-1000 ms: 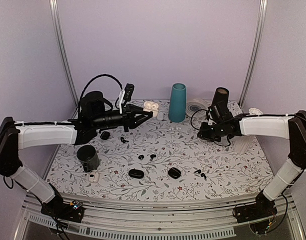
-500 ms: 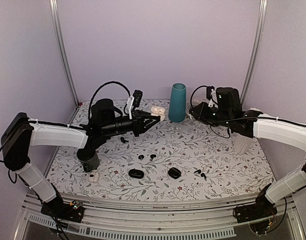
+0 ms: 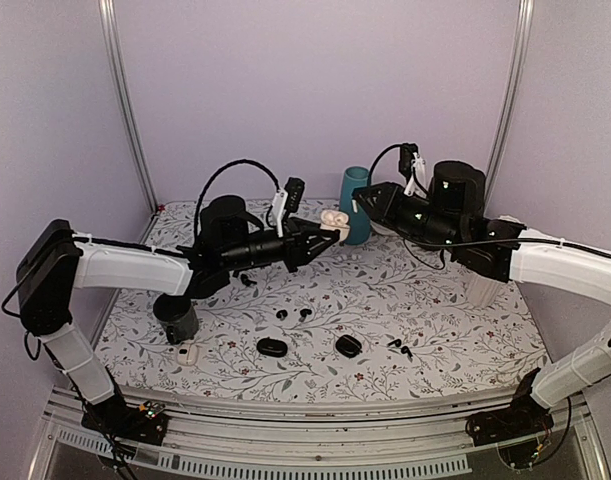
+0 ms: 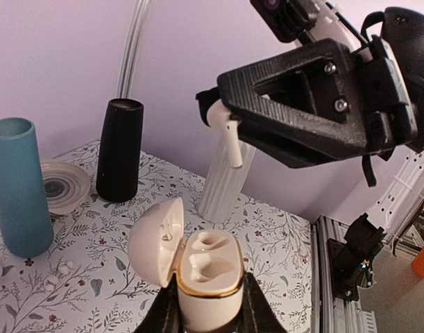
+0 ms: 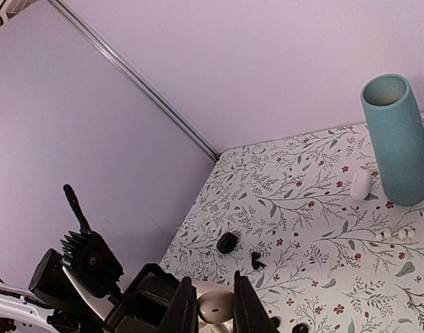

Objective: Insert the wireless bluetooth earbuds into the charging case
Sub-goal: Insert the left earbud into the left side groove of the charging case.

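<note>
My left gripper (image 4: 210,312) is shut on an open white charging case (image 4: 208,274), lid (image 4: 155,239) flipped to the left and both sockets empty. In the top view the case (image 3: 334,218) hangs above the table's back middle. My right gripper (image 5: 215,309) is shut on a white earbud (image 5: 215,305). From the left wrist that earbud (image 4: 229,135) hangs stem down, above and slightly right of the case, apart from it. Tiny black earbuds (image 3: 281,314) (image 3: 305,313) lie on the table below, another pair (image 3: 395,345) to their right.
Black pebble cases (image 3: 271,347) (image 3: 348,346) sit near the front. A teal cylinder (image 3: 353,205) stands just behind both grippers, a short black cylinder (image 3: 175,316) at left. A tall black cylinder (image 4: 119,149), a white ribbed column (image 4: 227,177) and loose white earbuds (image 5: 395,234) are around.
Both arms have swung toward the middle. The left one carried the open case to the right; the right one rose and moved left until its earbud hangs over the case.
</note>
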Motion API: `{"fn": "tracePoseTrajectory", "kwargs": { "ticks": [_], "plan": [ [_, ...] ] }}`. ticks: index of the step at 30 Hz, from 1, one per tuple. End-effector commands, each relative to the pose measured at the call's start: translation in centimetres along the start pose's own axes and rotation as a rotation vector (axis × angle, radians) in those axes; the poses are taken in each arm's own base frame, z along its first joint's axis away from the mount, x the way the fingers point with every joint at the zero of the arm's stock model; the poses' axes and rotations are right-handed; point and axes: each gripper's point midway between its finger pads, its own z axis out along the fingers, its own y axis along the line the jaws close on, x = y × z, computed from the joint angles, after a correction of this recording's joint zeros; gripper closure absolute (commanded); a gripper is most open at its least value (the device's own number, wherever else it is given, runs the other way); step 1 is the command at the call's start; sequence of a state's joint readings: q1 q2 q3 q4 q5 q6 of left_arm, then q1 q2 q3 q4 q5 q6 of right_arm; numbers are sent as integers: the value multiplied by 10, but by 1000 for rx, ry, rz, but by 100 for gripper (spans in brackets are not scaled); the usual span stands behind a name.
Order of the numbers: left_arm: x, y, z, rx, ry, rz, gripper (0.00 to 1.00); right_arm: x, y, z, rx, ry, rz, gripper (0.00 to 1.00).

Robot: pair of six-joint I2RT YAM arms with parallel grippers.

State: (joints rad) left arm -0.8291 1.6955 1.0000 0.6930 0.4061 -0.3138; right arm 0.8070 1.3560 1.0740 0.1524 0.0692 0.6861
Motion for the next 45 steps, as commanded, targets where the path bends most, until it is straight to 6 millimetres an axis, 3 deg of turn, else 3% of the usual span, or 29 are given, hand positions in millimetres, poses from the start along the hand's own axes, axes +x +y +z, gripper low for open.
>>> {"fn": "tracePoseTrajectory", "kwargs": {
  "ticks": [1,12,33,45],
  "plan": [
    [-8,-10,10,15,-15,42,100,-21,32,-2,-91,-71,-21,94],
    [-13,-15,21,-45,-25,101,100,-5,49,4,-139,-59,-10,93],
    [-36,-24,26,-114,-108,143,100,2,39,0,-67,-125,-8,94],
    [-38,-26,26,-132,-121,165,100,3,35,-3,-54,-130,-12,94]
  ]
}}
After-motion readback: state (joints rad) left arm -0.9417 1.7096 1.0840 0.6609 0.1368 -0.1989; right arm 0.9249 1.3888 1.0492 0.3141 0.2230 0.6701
